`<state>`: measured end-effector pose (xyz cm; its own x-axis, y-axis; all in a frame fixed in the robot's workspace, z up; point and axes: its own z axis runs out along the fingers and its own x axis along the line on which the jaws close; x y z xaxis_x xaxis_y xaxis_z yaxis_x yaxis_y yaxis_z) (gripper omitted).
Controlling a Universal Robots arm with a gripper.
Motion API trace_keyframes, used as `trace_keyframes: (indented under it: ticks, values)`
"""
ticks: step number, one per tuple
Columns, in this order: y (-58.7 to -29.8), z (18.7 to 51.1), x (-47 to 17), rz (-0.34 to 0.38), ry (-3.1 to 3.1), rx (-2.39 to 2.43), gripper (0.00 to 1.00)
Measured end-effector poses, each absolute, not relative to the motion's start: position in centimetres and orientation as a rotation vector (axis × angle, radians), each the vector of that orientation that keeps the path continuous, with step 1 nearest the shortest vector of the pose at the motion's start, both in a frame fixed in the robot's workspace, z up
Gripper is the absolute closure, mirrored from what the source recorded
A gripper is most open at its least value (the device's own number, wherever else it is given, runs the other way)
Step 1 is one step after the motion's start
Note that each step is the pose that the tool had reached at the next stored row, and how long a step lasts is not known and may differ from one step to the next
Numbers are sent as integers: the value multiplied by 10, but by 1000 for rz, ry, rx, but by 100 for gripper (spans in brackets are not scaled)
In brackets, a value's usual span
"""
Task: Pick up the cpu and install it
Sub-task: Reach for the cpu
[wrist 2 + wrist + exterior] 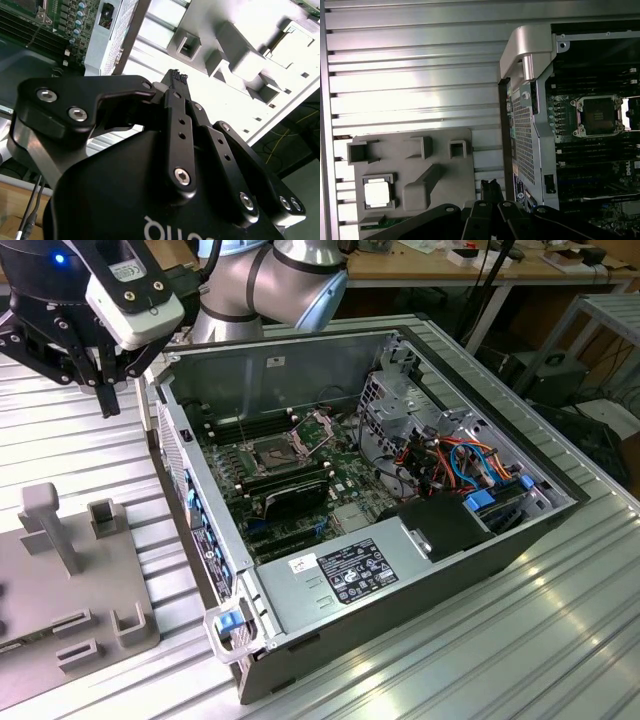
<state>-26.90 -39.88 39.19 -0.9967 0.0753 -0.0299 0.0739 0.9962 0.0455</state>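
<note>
The cpu (377, 194) shows in the first wrist view as a small pale square lying in a pocket of the grey fixture plate (445, 165). My gripper (105, 390) hangs above the ribbed table, between that fixture plate (60, 580) and the open computer case (400, 570). Its black fingertips (490, 187) meet with nothing between them; in the second wrist view the gripper (176, 79) looks shut too. The motherboard's square socket (275, 452) lies open inside the case, its hinged frame (318, 427) lifted; the socket (597, 116) holds no chip.
Long black memory slots (285, 490) lie beside the socket. Coloured cables (470, 465) and a drive cage (400, 390) crowd the case's exterior view's right side. Upright pegs (55, 525) stand on the fixture. The case wall (190, 490) rises between fixture and motherboard.
</note>
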Motion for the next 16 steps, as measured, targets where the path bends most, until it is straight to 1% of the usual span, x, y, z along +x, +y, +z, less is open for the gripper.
trace_keyframes:
  ticks: [16]
  values:
    - [-399,392,-285,69,3107,116,89]
